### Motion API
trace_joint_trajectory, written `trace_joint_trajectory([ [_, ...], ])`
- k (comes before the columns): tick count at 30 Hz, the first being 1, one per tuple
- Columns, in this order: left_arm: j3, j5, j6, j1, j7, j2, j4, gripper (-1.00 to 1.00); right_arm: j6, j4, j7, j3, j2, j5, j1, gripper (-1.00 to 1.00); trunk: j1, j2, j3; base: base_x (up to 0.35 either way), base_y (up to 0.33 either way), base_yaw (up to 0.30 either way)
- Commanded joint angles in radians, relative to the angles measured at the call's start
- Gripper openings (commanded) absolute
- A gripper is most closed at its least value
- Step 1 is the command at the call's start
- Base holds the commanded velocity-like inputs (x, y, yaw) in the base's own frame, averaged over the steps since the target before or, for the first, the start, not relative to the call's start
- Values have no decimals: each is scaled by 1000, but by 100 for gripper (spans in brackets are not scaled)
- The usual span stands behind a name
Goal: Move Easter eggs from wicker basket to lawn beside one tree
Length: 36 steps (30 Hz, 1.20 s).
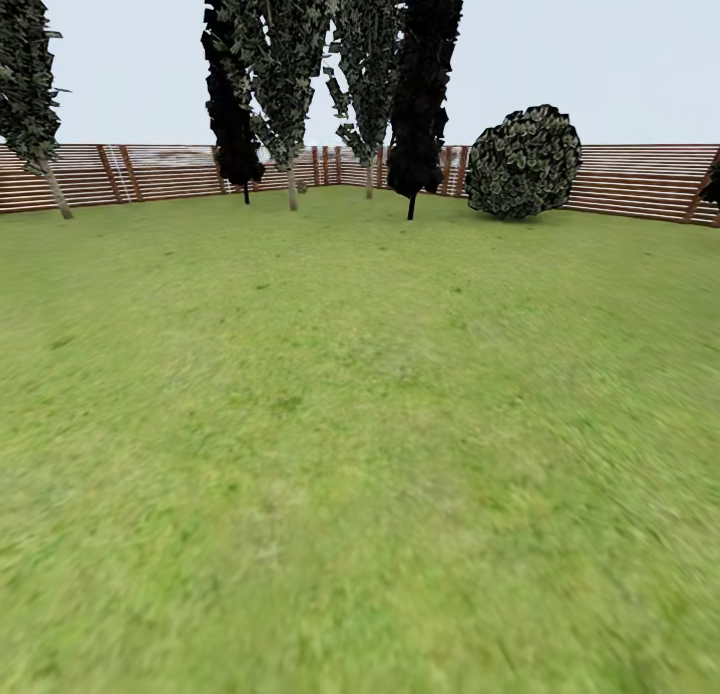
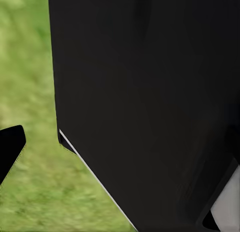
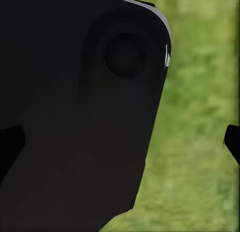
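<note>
Lawn spreads ahead of us, brown slat fence behind. Left to right at far edge: pale-trunk tree, dark cypress, round bush. Wrist views: dark robot body beside grass; we cannot tell jaws' state.

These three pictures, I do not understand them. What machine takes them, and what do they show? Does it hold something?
A wheeled robot with two arms takes them. The head view looks forward over the lawn to a brown slat fence, several trees such as one with a pale trunk, and a round bush. The other two come from cameras near each pincer. Up close, they mostly show a black part of the machine, with blurred grass beside it. Dark fingertips peek in at the edges; nothing appears to be held.
</note>
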Motion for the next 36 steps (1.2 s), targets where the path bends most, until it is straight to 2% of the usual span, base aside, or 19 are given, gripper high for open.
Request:
trace_joint_trajectory([
  [1,8,0,1,0,1,0,-1,100,-2,1,-1,3,0,7,-1,100,1,0,-1,331,0,0],
  [36,8,0,1,0,1,0,-1,100,-2,1,8,3,-1,7,-1,100,1,0,-1,331,0,0],
])
